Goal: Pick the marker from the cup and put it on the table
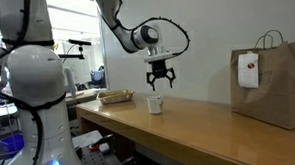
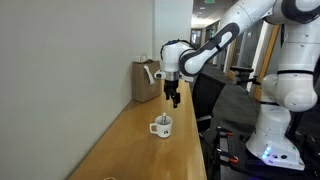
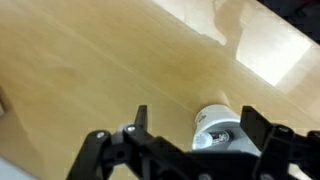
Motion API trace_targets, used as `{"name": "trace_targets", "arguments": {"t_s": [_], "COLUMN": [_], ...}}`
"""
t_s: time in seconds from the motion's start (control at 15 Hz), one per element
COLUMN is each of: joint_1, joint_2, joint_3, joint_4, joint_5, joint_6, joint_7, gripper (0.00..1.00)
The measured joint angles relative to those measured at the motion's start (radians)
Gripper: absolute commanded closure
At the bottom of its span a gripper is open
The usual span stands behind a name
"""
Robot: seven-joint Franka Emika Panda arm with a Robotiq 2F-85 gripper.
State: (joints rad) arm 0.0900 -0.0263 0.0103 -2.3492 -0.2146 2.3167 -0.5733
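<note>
Hangs with the gripper [image 1: 161, 83] straight above the cup [image 1: 155, 105], clear of its rim, fingers spread wide and holding nothing. Frames the cup [image 3: 215, 128] between the two spread fingers [image 3: 141, 115] in the wrist view, closer to one finger than centred. Keeps the marker [image 2: 165, 120] inside the cup [image 2: 161, 128], tip poking just over the rim; in the wrist view it is a pale tube with dark print in the cup's mouth. Rests the cup on the table [image 1: 195, 130], nearer the open front edge than the wall. Leaves bare wood all round the cup: toward the bag [image 1: 273, 82] by the wall at one end, well apart, and toward the tray [image 1: 115, 96] at the other end, somewhat nearer.
</note>
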Motion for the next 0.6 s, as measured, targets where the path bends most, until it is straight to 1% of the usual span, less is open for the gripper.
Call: {"name": "trace_targets", "arguments": {"t_s": [0.13, 0.4, 0.47, 0.53, 0.6], "joint_1": [0.002, 0.01, 0.012, 0.013, 0.015], "joint_2": [0.043, 0.072, 0.074, 0.074, 0.074], "joint_3": [0.022, 0.071, 0.081, 0.089, 0.095], "joint_4": [0.032, 0.042, 0.042, 0.041, 0.041], "joint_5": [0.0, -0.002, -0.003, -0.007, -0.01], "joint_6": [0.0, 0.0, 0.0, 0.0, 0.0], "joint_7": [-0.089, -0.257, -0.301, -0.345, -0.39], "gripper": [0.0, 0.01, 0.05, 0.07, 0.13]}}
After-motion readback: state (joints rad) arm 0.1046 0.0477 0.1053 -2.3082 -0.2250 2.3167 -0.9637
